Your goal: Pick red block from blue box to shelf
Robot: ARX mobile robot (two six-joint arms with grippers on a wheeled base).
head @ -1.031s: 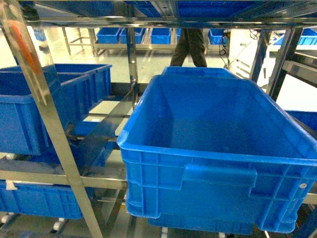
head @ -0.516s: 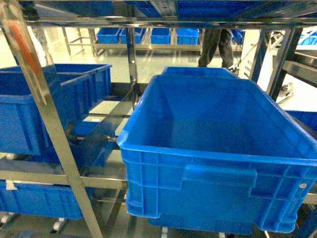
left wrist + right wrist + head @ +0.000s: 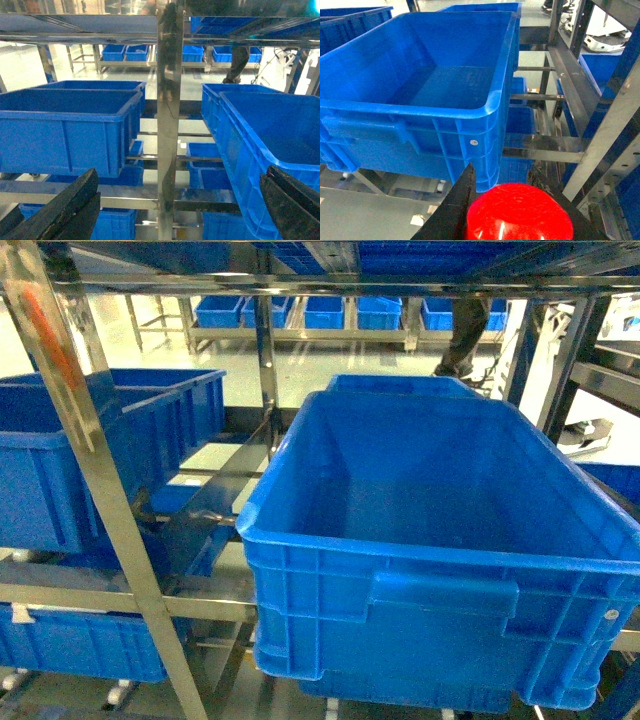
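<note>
The red block point(image 3: 517, 216), glossy and rounded on top, fills the bottom of the right wrist view, and my right gripper point(image 3: 512, 189) is shut on it between black fingers point(image 3: 454, 210). It hangs just in front of the shelf point(image 3: 570, 95), below the corner of a dark blue crate. My left gripper point(image 3: 182, 171) is open and holds nothing, with a steel post of the shelf point(image 3: 167, 125) straight ahead between its fingers. Neither gripper shows in the head view, where the shelf point(image 3: 100, 500) stands close in front. Blue boxes are in view.
A large dark blue ribbed crate point(image 3: 440, 540) sits on the shelf tier ahead, with no contents visible. Another crate point(image 3: 90, 450) sits to the left, and more crates point(image 3: 70, 640) sit on the tier below. A person's legs point(image 3: 465, 340) show far behind the shelf.
The person in the background has walked from the middle toward the right. The shelf and crates look the same.
</note>
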